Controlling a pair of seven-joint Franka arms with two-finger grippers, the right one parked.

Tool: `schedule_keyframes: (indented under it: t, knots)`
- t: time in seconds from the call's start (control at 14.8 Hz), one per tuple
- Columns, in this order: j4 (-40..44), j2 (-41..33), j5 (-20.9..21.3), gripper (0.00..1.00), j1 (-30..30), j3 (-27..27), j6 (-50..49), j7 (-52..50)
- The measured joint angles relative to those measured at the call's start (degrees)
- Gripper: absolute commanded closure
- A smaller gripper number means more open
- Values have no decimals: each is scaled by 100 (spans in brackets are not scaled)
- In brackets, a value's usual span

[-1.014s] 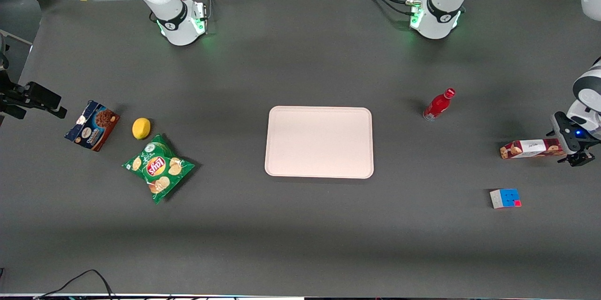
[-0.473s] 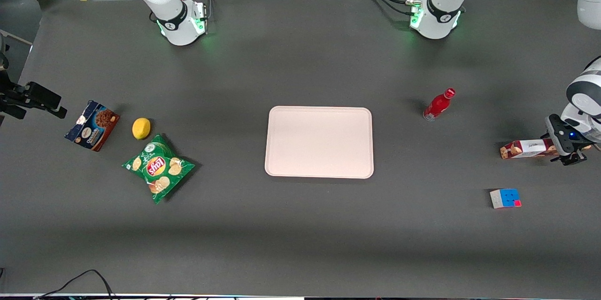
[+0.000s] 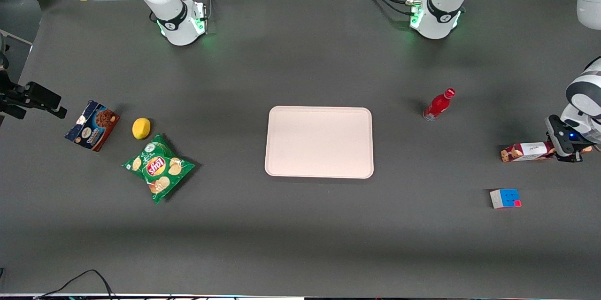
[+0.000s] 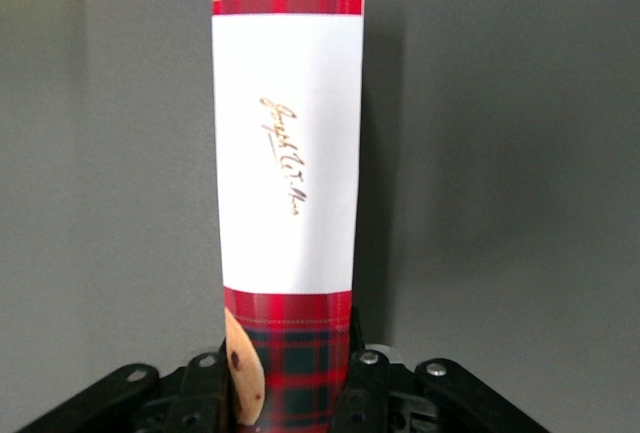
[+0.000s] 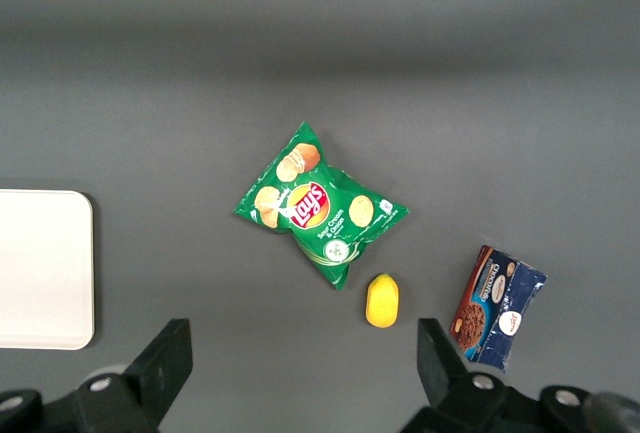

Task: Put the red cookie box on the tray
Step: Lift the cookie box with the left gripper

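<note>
Lying long and narrow, red cookie box [image 3: 529, 152] in tartan with white label band, well apart from tray [image 3: 319, 171], gripper [image 3: 569, 149] jaws clamped on its end.

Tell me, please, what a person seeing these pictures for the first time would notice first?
Probably the tray, pale pink and bare, in the middle of the dark table. Next, the gripper at the working arm's end of the table, down at one end of the red cookie box, its fingers on either side.

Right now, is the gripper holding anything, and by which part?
The gripper is shut on the red cookie box, gripping the tartan end farthest from the tray.
</note>
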Motion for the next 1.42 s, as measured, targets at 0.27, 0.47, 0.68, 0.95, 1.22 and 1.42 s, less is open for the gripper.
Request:
schedule_keyframes:
  t: [0.27, 0.47, 0.68, 0.95, 1.22, 1.42]
  knots:
    - [273, -122, -37, 83, -109, -52, -66, -96]
    - [580, -496, -16, 82, -255, -59, -604, -326]
    - [1024, -890, 276, 82, -271, -52, -1507, -573]
    - [2117, -1259, 970, 82, -285, -53, -3182, -1203]
    - [3029, -1332, 1176, 82, -344, -88, -4306, -1644]
    - [3131, -1326, 1182, 82, -358, -428, -4845, -2678]
